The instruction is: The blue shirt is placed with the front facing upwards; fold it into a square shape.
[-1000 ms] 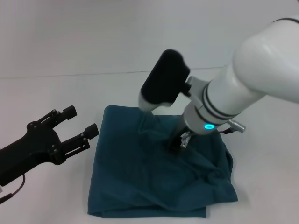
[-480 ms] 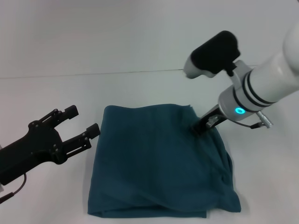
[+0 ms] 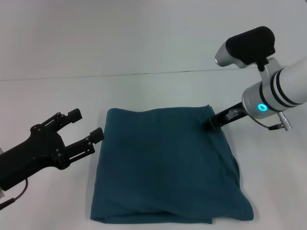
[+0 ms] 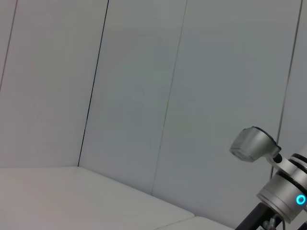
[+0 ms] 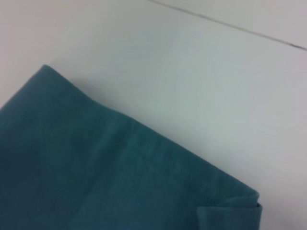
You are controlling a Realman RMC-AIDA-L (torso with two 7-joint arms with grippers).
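Shirts counted: one blue shirt (image 3: 165, 165) is being shown, lying folded into a rough square on the white table (image 3: 144, 91); several layers are being seen stacked at its near edge.
Shirt position: its far right corner is lying right at the tip of the right tool (image 3: 212, 124), and its left edge is lying just beside the fingertips of the left tool (image 3: 85, 125).
Writing and labels: only plain teal cloth is being shown in the head view and the right wrist view; the print side is not being seen, and nothing readable is being shown anywhere.
Tools counted: two.
Right tool: it is being held low at the shirt's far right corner; whether its fingers are apart, together or pinching the cloth cannot be told, as the tip is dark and small.
Left tool: it is being held off the shirt's left side, its two dark fingers (image 3: 97, 134) standing apart with nothing between them.
Right wrist view: a hemmed corner of the shirt (image 5: 120, 177) is being seen flat on the table (image 5: 192, 72).
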